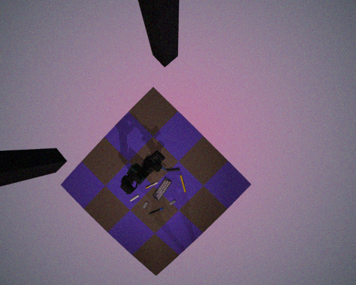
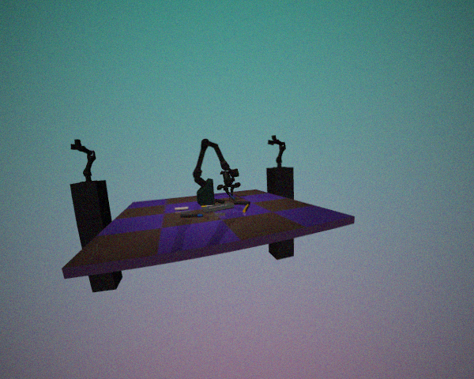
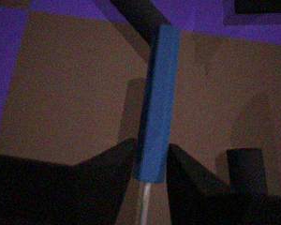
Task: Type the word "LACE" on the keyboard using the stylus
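My gripper [image 3: 152, 148] [image 1: 158, 164] [image 2: 229, 189] is shut on a blue bar-shaped stylus [image 3: 158, 103] [image 1: 163, 168], which points away from the fingers over a brown square of the checkered table [image 1: 202, 211] [image 2: 261, 226]. The small keyboard [image 1: 162, 189] [image 2: 221, 207] with pale keys lies on the table a little in front of the gripper, clear of the stylus tip. The keys do not show in the wrist view.
Loose sticks lie around the keyboard: a yellow pencil [image 1: 183, 183] [image 2: 245, 208], a dark rod [image 1: 173, 168], a yellow-white stick [image 1: 151, 185], a white stick [image 1: 134, 198] [image 2: 181, 208], a dark-blue pen [image 1: 156, 210] [image 2: 191, 215], two grey blocks [image 1: 145, 205] [image 1: 172, 202]. Black pillars [image 2: 88, 208] [image 2: 279, 181] flank the table.
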`<state>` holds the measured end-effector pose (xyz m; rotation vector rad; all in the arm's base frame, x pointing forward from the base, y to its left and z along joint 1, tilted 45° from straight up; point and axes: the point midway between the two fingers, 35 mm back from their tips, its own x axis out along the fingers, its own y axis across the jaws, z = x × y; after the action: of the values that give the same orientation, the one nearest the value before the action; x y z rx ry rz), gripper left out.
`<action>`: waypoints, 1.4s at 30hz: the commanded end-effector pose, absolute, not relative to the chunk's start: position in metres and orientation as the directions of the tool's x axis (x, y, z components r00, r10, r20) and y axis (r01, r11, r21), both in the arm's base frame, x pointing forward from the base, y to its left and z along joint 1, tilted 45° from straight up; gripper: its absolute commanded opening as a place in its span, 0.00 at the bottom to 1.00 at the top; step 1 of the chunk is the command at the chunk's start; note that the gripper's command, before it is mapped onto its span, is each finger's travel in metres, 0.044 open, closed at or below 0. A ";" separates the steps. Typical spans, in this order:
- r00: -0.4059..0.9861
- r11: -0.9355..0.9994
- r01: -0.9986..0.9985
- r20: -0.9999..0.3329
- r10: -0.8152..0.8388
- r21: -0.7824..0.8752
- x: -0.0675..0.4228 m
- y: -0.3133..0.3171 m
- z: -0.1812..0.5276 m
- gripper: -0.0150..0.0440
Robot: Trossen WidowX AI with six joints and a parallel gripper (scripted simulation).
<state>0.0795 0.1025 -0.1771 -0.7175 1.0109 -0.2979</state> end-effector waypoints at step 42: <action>0.488 0.516 -0.622 -0.807 -0.332 -0.588 0.054 0.081 -0.206 0.25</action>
<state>0.0535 0.0891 -0.2042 -1.0499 1.0921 0.2279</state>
